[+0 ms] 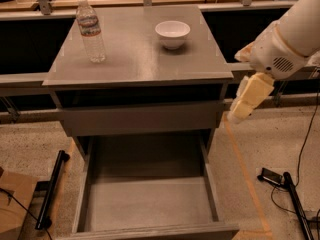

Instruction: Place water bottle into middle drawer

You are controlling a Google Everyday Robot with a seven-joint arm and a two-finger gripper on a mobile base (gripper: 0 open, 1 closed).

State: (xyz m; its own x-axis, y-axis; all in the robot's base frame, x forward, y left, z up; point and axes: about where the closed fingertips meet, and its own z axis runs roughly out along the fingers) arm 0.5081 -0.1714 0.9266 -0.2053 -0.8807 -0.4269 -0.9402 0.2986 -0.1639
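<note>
The water bottle (pixel 90 30) stands upright on the grey cabinet top (pixel 130 59), at its far left; it is clear plastic with a white cap and a pale label. The middle drawer (pixel 150 204) is pulled out below, a wide shallow grey box with a bare floor. The gripper (pixel 240 113), cream-coloured, hangs from the white arm (pixel 290 39) at the right, beside the cabinet's right front corner and above the height of its top. It is far from the bottle and holds nothing that I can see.
A white bowl (pixel 172 33) sits on the cabinet top at the back right. Another grey drawer front (pixel 140 118) is closed above the open one. Black stands and cables (pixel 285 184) lie on the floor at the right, a black bar (pixel 52 189) at the left.
</note>
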